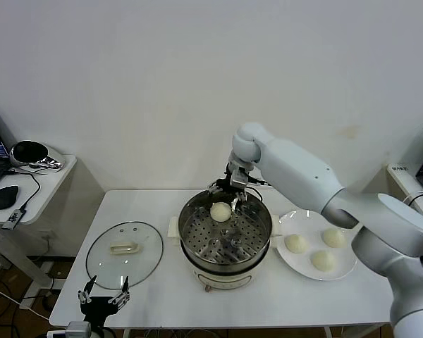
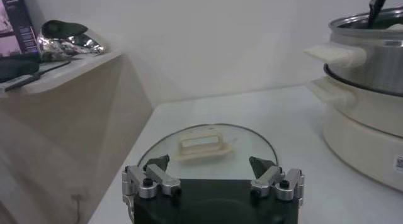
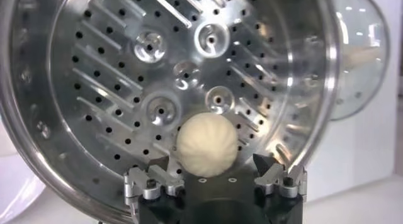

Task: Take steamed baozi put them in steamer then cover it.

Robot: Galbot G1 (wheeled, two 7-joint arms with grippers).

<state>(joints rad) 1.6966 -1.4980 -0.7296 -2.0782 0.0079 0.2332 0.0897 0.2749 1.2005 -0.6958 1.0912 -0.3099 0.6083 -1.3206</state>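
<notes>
The steamer [image 1: 192, 245] stands mid-table, a steel perforated basket on a cream pot base. One steamed baozi [image 1: 221, 211] lies on its floor near the back rim. My right gripper [image 1: 228, 190] hovers just above it, open, its fingers apart from the bun. In the right wrist view the baozi [image 3: 206, 145] rests on the steamer [image 3: 113, 68] floor between the spread fingers of my right gripper [image 3: 213, 161]. Three more buns [image 1: 323, 260] sit on the white plate [image 1: 307, 225]. The cover [image 1: 144, 262] lies flat at the left. My left gripper [image 1: 104, 293] waits open at its near edge.
A side table [image 1: 53, 176] with a mouse, cables and a shiny object stands at the far left. The plate sits close against the steamer's right side. In the left wrist view the cover [image 2: 208, 146] lies just beyond my left gripper [image 2: 214, 165], with the steamer [image 2: 371, 55] to its side.
</notes>
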